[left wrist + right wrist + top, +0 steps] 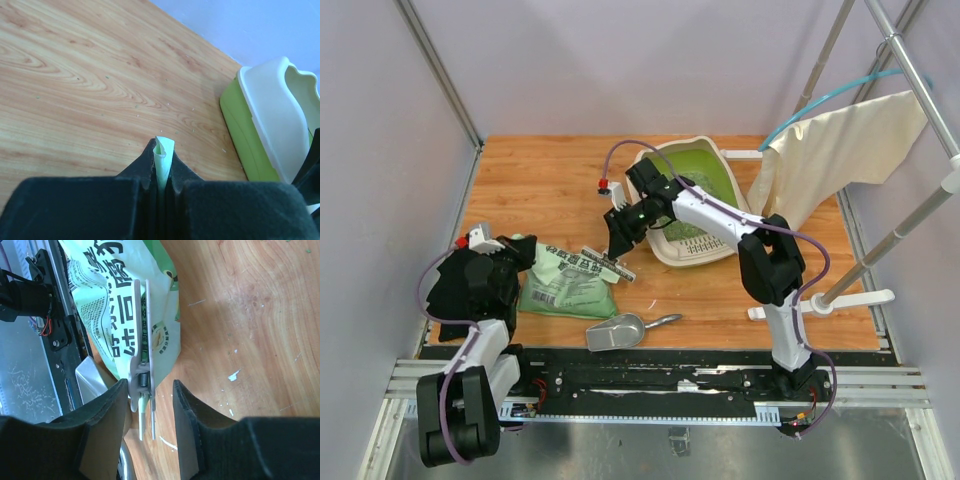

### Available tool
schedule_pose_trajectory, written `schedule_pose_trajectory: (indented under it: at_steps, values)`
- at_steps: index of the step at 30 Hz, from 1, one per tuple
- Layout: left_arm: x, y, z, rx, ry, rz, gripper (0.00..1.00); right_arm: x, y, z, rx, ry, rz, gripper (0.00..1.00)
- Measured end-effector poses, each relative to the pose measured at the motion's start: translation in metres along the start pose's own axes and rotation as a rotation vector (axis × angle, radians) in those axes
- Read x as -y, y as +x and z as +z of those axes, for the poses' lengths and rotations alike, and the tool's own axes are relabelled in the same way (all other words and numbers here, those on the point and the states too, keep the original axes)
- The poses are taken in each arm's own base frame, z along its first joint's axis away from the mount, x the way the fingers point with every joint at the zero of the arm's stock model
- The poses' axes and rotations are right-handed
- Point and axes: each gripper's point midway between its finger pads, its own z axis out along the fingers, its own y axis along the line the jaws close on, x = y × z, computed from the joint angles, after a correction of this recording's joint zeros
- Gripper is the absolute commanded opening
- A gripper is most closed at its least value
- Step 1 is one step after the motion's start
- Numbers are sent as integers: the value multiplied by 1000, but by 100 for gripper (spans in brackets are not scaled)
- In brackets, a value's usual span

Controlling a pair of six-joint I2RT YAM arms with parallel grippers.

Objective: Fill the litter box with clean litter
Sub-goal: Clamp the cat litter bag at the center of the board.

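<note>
Green bag [565, 285], clipped shut, lies lower left on the bench [540, 180], left pincer [162, 150] clenched on its corner, right pincer [150, 385] spread open astride the clip [142, 357]; litter box [672, 258] upper centre holds at most a thin patch of litter [688, 230], so filling looks barely begun.

The left arm [470, 300] sits folded by the desk's near-left corner, its black 2-finger left gripper [162, 151] pinched tight on a fold of light green plastic bag [164, 142]. The white-and-black right arm [720, 215] stretches toward the desk's centre, its black right gripper [150, 384] angled downward with fingers parted.
</note>
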Motion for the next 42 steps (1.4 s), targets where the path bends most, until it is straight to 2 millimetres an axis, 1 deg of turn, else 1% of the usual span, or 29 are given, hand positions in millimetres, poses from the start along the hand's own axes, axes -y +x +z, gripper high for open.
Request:
schedule_pose_trajectory:
  at_steps: [1, 2, 3, 4, 6, 8, 9, 11, 13, 16, 21, 25, 29, 33, 36, 37, 40, 42]
  values:
    - [1, -1, -1, 6, 7, 2, 1, -3, 0, -2, 4, -1, -3, 25]
    - [2, -1, -1, 11, 14, 4, 0, -4, -1, -3, 11, -1, -9, 19]
    - [4, -2, -2, 15, 22, 6, 0, -6, 1, -5, 14, -1, -7, 18]
    - [5, -2, -3, 19, 30, 7, 1, -8, 2, -6, 14, -3, -4, 20]
    - [9, -3, -5, 29, 48, 9, 0, -9, 4, -6, 14, -4, -2, 30]
    - [11, -4, -6, 37, 59, 10, 0, -9, 4, -6, 15, -3, 2, 20]
    - [12, -5, -7, 41, 64, 12, 0, -9, 3, -6, 16, 0, 3, 19]
    - [14, -6, -9, 49, 72, 15, 0, -10, 4, -4, 14, 1, 2, 9]
    - [17, -8, -11, 56, 84, 20, 1, -12, 4, -1, 8, 7, -3, 2]
    - [19, -9, -14, 64, 94, 24, 0, -15, 5, 4, -1, 20, -14, 1]
    - [19, -9, -16, 70, 92, 25, 1, -15, -1, 9, 3, 34, -28, 1]
    - [15, -10, -18, 79, 63, 7, 1, -14, -2, 10, -3, 60, -28, 1]
    - [13, -10, -19, 87, 46, -24, 1, -16, -10, 10, 5, 78, -40, 1]
    - [11, -12, -21, 103, 31, -76, 1, -17, -12, 16, 2, 80, -37, 3]
    - [9, -12, -23, 119, 12, -112, 0, -17, -8, 24, -10, 88, -41, 1]
    - [8, -13, -24, 123, 7, -119, 1, -17, -8, 26, -11, 89, -42, 4]
    - [7, -14, -25, 129, -3, -133, 1, -15, -7, 31, 1, 87, -27, 18]
    - [6, -13, -26, 128, -12, -137, 0, -14, -5, 35, 13, 83, -10, 32]
